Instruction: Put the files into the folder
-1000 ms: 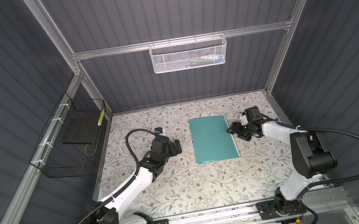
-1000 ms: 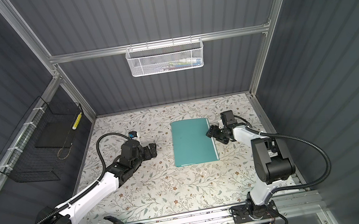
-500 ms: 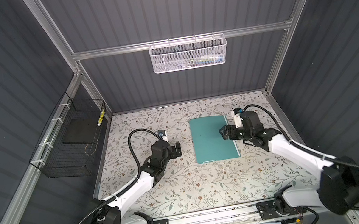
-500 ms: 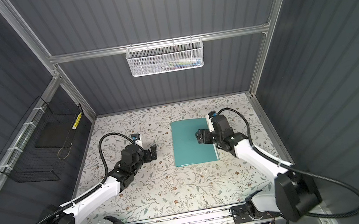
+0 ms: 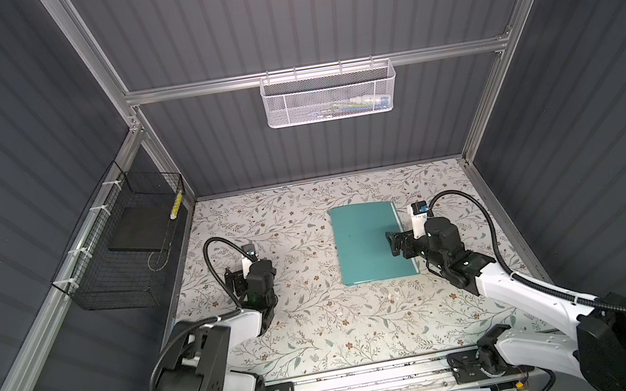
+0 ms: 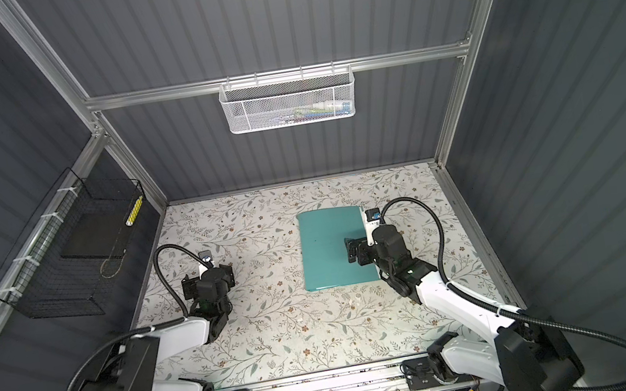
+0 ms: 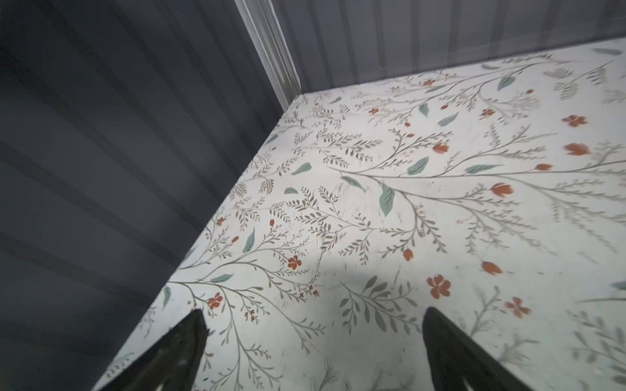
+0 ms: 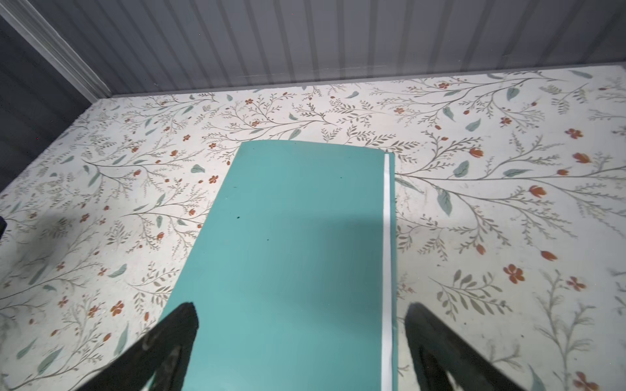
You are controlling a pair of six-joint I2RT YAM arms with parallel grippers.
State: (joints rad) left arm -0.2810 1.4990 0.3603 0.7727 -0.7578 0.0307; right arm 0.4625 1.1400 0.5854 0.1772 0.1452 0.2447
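The folder (image 5: 369, 243) lies flat and closed on the floral tabletop (image 5: 314, 331), a little right of centre in both top views (image 6: 332, 252), its long sides running toward the back wall. In the right wrist view the teal cover (image 8: 291, 257) fills the middle of the frame. Along one of its long edges a narrow white strip shows, the edge of the files (image 8: 386, 254) tucked under the cover; no print can be read on it. The right tool (image 5: 393, 243) reaches in from the right of the frame and sits over the folder's right-hand part. Its two dark fingers (image 8: 176, 338) are spread wide and grip nothing; whether they touch the cover I cannot tell. The left tool (image 7: 315, 313) is also wide open and empty. It points over bare tabletop toward the back left corner of the enclosure, well apart from the folder. Its arm (image 5: 238, 325) is folded up at the lower left of both top views. A white mesh basket (image 5: 329, 93) hangs on the back rail, and a black wire basket (image 5: 123, 258) on the left wall holds a flat black slab (image 5: 138, 233).
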